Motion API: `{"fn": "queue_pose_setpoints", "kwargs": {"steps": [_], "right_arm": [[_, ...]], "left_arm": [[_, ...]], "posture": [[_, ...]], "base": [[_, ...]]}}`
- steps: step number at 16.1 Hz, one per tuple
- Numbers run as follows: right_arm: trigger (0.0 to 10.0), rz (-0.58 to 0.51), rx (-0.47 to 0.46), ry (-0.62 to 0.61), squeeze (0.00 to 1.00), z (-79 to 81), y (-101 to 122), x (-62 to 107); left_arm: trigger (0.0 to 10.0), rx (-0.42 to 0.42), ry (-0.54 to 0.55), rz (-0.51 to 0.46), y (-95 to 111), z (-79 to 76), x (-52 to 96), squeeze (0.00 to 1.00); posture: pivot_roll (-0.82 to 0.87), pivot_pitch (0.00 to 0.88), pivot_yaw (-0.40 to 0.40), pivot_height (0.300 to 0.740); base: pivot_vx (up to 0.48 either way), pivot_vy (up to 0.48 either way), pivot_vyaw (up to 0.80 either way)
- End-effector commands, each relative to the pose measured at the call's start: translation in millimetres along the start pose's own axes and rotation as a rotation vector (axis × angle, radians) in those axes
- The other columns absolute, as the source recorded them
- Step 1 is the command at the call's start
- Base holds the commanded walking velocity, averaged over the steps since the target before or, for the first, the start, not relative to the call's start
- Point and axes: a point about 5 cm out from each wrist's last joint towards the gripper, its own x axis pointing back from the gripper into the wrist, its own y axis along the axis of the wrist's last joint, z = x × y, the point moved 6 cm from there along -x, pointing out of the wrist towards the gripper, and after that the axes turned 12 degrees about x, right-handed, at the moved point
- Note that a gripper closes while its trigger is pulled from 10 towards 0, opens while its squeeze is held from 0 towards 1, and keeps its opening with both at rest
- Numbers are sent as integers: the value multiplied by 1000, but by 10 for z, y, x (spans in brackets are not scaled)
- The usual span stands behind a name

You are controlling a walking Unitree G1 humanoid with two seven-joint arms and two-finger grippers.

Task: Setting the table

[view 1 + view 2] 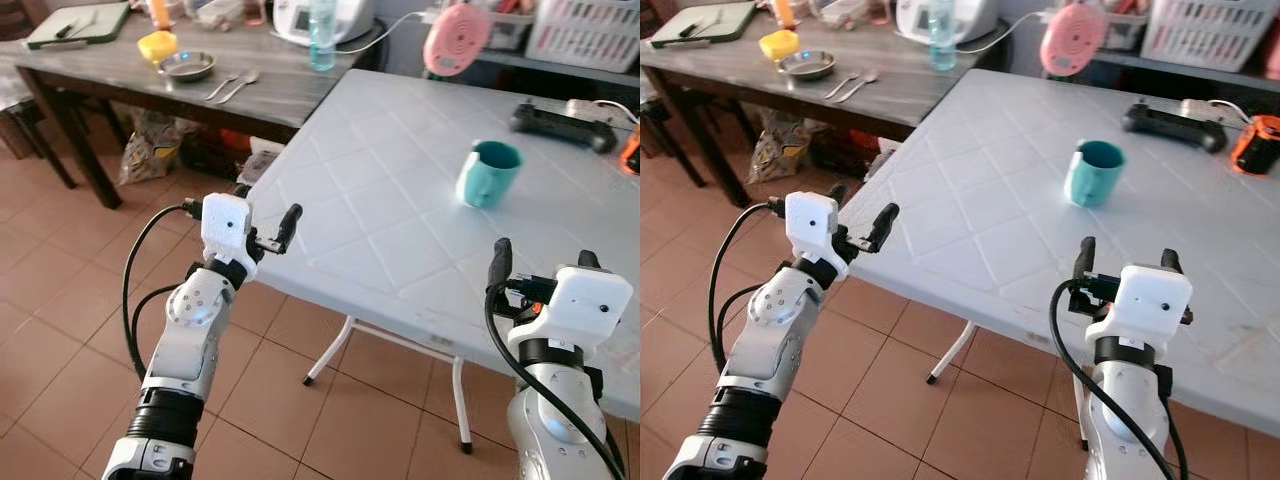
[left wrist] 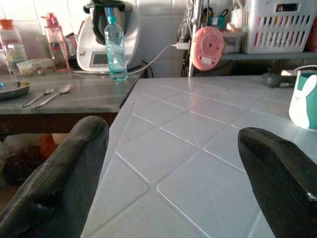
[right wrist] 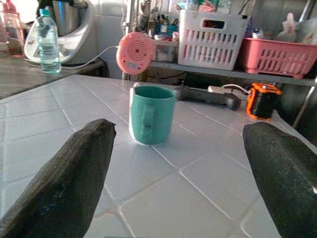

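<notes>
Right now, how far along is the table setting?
Barely started, it seems. Done: of the tableware, only a teal mug stands on the white table. In hand: nothing; the left gripper and right gripper are both open at the table's near edge, the right facing the mug. Left: the metal bowl, fork and spoon lie on the dark table beyond.

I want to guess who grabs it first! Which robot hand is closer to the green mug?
The right hand. It is open at the white table's near edge, pointing straight at the teal mug. The left hand, also open, waits by the table's corner, farther off to the side.
</notes>
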Motion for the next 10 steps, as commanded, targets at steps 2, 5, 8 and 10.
{"fn": "queue_pose_setpoints", "kwargs": {"steps": [2,5,8,10], "right_arm": [[10000,-3,2,-10,0,-14,1,12],[10000,-1,5,-12,0,-23,-5,10],[10000,2,4,-8,0,-14,-11,14],[10000,2,4,-8,0,-14,-11,14]], "left_arm": [[10000,-3,-27,-7,18,-23,-14,0],[10000,-7,-39,-3,15,-9,5,0],[10000,1,-51,-3,6,-42,3,0],[10000,1,-51,-3,6,-42,3,0]], "posture": [[43,71,13,740],[43,73,12,740],[43,72,10,740],[43,72,10,740]], "base": [[315,0,0],[439,0,0],[480,0,0],[480,0,0]]}}
